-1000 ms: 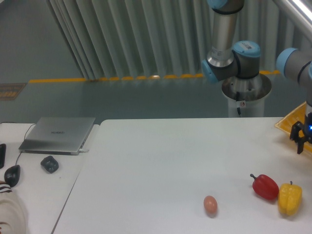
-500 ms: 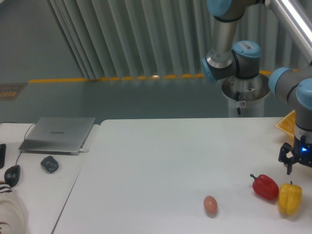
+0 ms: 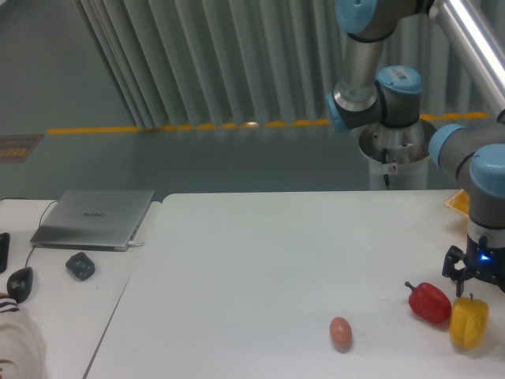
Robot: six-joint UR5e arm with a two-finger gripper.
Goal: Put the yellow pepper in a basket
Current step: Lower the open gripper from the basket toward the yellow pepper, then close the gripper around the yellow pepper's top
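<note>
The yellow pepper (image 3: 469,322) stands on the white table near the front right corner, its left side touching the red pepper (image 3: 429,302). My gripper (image 3: 474,284) hangs just above the yellow pepper, pointing down, open, with nothing between its fingers. One dark fingertip (image 3: 450,272) shows over the yellow pepper's left shoulder. Only a small yellow corner of the basket (image 3: 456,202) is visible at the right edge behind the arm; the rest is hidden or out of frame.
A small pinkish egg (image 3: 340,331) lies left of the peppers. On a side table to the left are a closed laptop (image 3: 95,218), a dark small object (image 3: 80,265) and a mouse (image 3: 19,283). The arm's base (image 3: 397,150) stands behind the table.
The gripper has come down and to the left, from beside the basket at the right edge to just above the yellow pepper. The peppers and egg have not moved.
</note>
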